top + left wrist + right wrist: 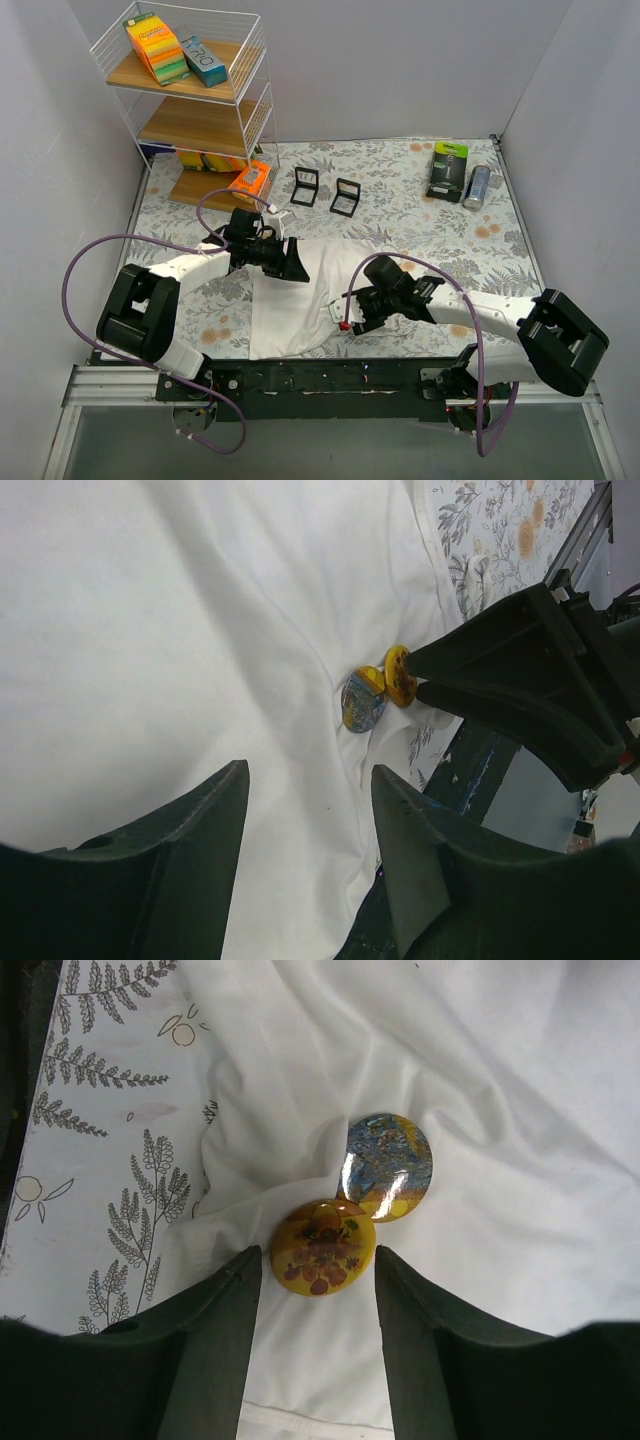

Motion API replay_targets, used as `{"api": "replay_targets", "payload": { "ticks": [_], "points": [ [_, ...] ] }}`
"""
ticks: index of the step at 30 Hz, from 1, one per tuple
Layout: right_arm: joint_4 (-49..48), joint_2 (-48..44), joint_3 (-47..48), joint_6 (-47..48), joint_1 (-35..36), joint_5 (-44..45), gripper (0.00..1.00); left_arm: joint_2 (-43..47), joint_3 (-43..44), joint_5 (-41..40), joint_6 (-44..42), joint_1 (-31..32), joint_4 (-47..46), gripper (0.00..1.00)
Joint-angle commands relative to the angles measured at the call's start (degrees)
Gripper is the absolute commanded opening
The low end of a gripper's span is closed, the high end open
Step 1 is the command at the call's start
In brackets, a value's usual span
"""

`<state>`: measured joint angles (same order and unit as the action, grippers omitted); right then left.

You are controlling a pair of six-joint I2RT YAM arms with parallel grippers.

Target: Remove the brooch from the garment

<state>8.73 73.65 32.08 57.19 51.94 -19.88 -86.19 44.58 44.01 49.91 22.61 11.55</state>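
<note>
A white garment (295, 300) lies on the floral cloth. Two round brooches sit on a bunched fold near its right hem: a yellow sunflower brooch (323, 1246) and a blue one (387, 1166). They also show in the left wrist view, yellow (400, 675) and blue (362, 700). My right gripper (318, 1260) is open, with its fingers (215, 1340) close on either side of the yellow brooch and narrow gaps showing. In the top view the right gripper (352, 322) is at the garment's right edge. My left gripper (310, 775) is open and empty, low over the garment's upper part (290, 263).
A wire shelf rack (190, 95) with boxes stands at the back left. Two small black boxes (325, 190) lie behind the garment. A green and black packet (447, 170) and a can (477, 186) lie at the back right. The table's near edge (470, 770) is close to the brooches.
</note>
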Motion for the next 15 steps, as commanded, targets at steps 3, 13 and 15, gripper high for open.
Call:
{"api": "replay_targets", "payload": {
  "ticks": [3,13,15],
  "points": [
    [-0.03,0.53,-0.7,2.23,0.35,-2.53,0.57,1.73,0.16,1.17,-0.43,-0.37,-0.21,0.51],
    [-8.2,-4.29,-1.05,-3.75,0.44,7.83,0.45,1.47,0.33,1.25,-0.43,-0.38,-0.04,0.51],
    [-8.2,-6.57,-1.22,-4.36,0.44,8.62,0.43,1.29,0.25,1.52,-0.52,-0.38,-0.21,0.51]
  ]
}}
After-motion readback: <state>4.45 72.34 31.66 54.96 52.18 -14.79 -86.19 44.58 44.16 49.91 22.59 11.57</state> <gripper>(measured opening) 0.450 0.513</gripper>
